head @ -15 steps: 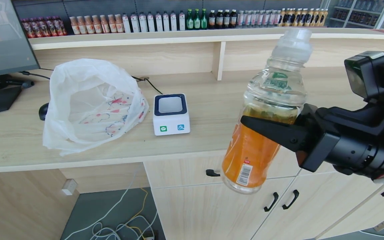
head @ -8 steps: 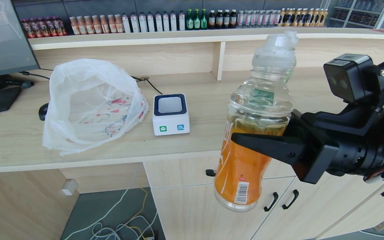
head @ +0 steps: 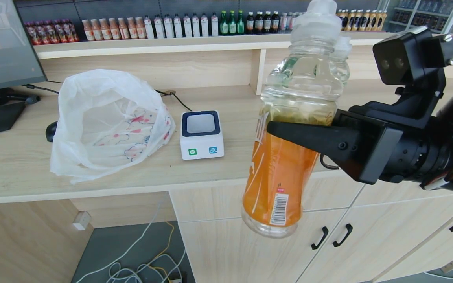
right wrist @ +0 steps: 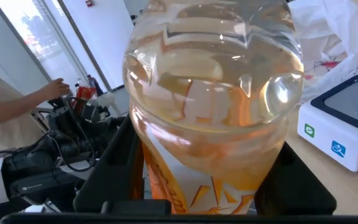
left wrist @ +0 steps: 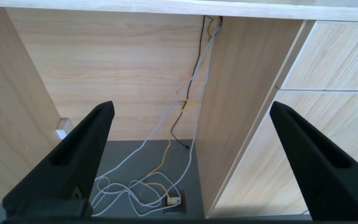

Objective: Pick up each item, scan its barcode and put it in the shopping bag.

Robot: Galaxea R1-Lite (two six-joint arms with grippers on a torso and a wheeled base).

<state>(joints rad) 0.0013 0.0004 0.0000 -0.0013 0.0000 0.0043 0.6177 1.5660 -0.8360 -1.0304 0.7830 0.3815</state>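
Right gripper [head: 285,129] clamped across the waist of a plastic bottle [head: 277,177], one black finger [head: 305,135] lying across the near side, the other hidden behind. Bottle held in the air in front of the wooden counter [head: 22,165], touching nothing but the gripper, orange drink in the lower part, clear above, cap uppermost. Long axis close to upright with only a slight lean, base hanging below the grip and cap standing well above it. Barcode [head: 279,209] low on the label, well below the finger, facing out toward the head camera rather than downward. White scanner [head: 201,133] off to the gripper's left and somewhat farther back, lower than the grip, resting on the counter with its window facing up. Shopping bag [head: 104,118] farther left again, just beside the scanner, slumped on the counter with its mouth open. Judged from this layout: a carry to the left and a tilt of the bottle likely needed to bring the barcode over the window, with the right arm the nearer one, already holding. Left gripper [left wrist: 191,109] with fingers wide apart and holding nothing, low before the open space under the counter, cables [left wrist: 148,180] on the floor ahead of it, well apart from the bottle. Compared with a second ago: bottle carried left toward the scanner and raised, cap now at the top edge of the head view; earlier lean with the cap toward the right straightened to nearly upright; barcode facing the same way; bag and scanner unmoved.
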